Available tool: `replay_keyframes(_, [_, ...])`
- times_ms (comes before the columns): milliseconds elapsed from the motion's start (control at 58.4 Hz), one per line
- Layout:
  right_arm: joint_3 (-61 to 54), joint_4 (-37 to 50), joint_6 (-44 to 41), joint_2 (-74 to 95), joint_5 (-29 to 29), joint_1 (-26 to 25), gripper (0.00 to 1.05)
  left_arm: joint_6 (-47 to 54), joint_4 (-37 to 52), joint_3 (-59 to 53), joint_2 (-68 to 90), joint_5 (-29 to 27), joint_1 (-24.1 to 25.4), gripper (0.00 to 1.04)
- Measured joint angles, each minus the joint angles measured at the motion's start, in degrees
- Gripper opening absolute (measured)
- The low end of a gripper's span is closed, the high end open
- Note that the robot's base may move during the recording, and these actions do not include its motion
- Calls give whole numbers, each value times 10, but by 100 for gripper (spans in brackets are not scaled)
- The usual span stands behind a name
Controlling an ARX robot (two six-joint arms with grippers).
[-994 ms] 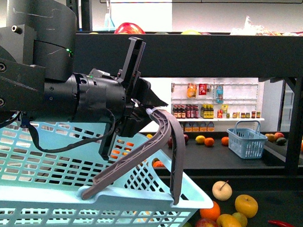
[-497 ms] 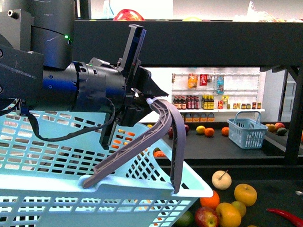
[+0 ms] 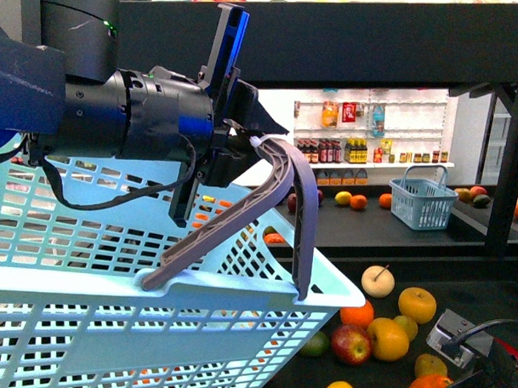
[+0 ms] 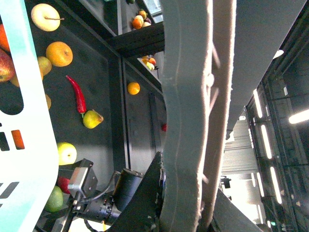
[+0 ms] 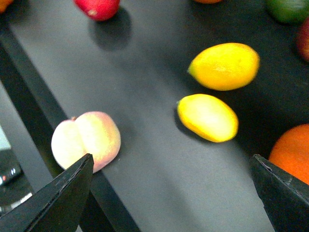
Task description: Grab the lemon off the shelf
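Two yellow lemons lie on the black shelf tier in the right wrist view: a pointed one and an oval one nearer my jaws. My right gripper hovers open above the tier, nothing between its fingers, the oval lemon just ahead of the gap. In the front view the right arm shows low at the right among the fruit. My left gripper is shut on the grey basket handle, holding up the light blue basket. From the left wrist, the handle fills the middle.
A pale peach lies by the tier's lip, close to one right finger. An orange sits by the other finger. Apples, oranges and yellow fruit crowd the tier. A red chili lies there too. A small blue basket stands behind.
The right arm has come into the front view at the lower right, over the fruit. The upper tier has slid up in the picture. The left gripper still holds the handle.
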Motion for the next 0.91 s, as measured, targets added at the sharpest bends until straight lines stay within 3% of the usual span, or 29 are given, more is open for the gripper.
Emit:
replay_keyframes(154, [81,-122,-178,65,-12,-4,97,0,0,0,0,0,0,10])
replay_keyframes(291, [158,-129,-257,134,-9,-3,97,0,0,0,0,0,0,10])
replay_keyframes(548, [271,-65,-309,237,10,19,97,0,0,0,0,0,0,10])
replay_keyframes(908, [397,-105,-317,325,16,31,97,0,0,0,0,0,0,10])
